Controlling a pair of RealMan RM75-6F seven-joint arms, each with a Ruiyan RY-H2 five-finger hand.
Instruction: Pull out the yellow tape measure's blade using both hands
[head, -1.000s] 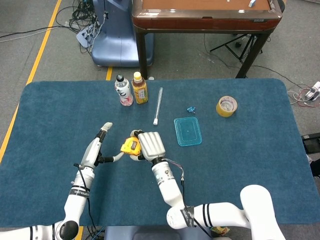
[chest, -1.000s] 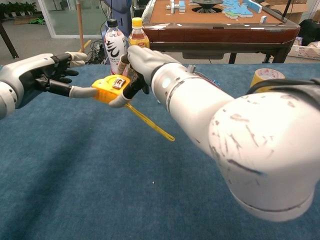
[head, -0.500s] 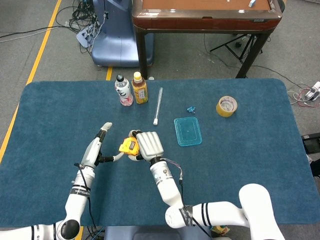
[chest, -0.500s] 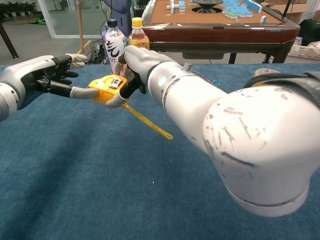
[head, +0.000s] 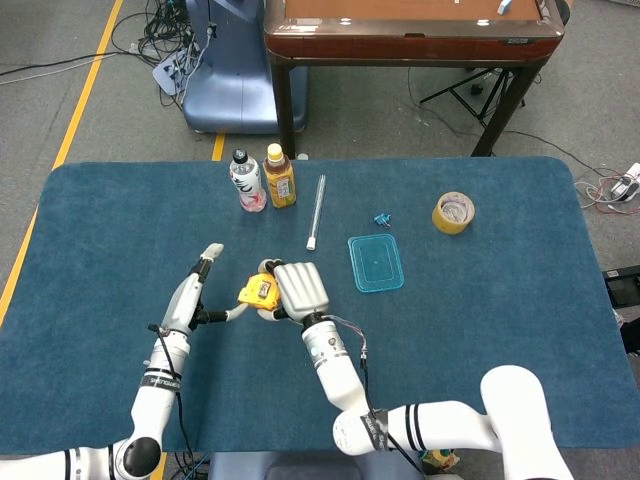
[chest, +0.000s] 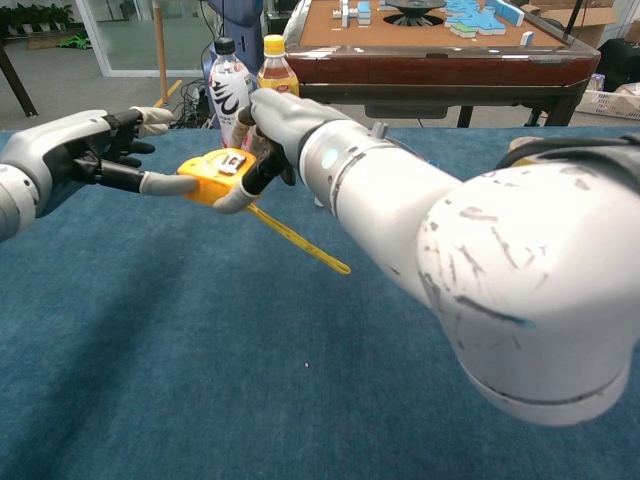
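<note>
Both of my hands meet at the yellow tape measure (chest: 213, 162), which I hold up off the blue tabletop (head: 480, 330), in front of me and a little left of centre. On the right side of the case, my right hand (chest: 268, 124) grips it between thumb and finger, so in the head view most of the yellow body (head: 259, 292) stays in sight. From the left, my left hand (chest: 98, 152) reaches in with one finger stretched out to touch the case's left end; the remaining fingers are spread or raised, one pointing up and away. I cannot tell whether that hand truly pinches the case or only presses against it. Out of the case, the yellow wrist strap runs down to the right and ends in the air above the cloth, unsupported by either hand.

Farther off on the tabletop lies a flat turquoise lid (head: 375, 262), to the right of my hands. Beyond it sit a small blue clip (head: 381, 219) and a white rod (head: 317, 211) lying lengthwise. At the far edge stand two bottles close together, a clear one with a black cap (head: 246, 181) and an amber one with a yellow cap (head: 278, 177). Well over to the right rests a roll of yellowish tape (head: 454, 212).
</note>
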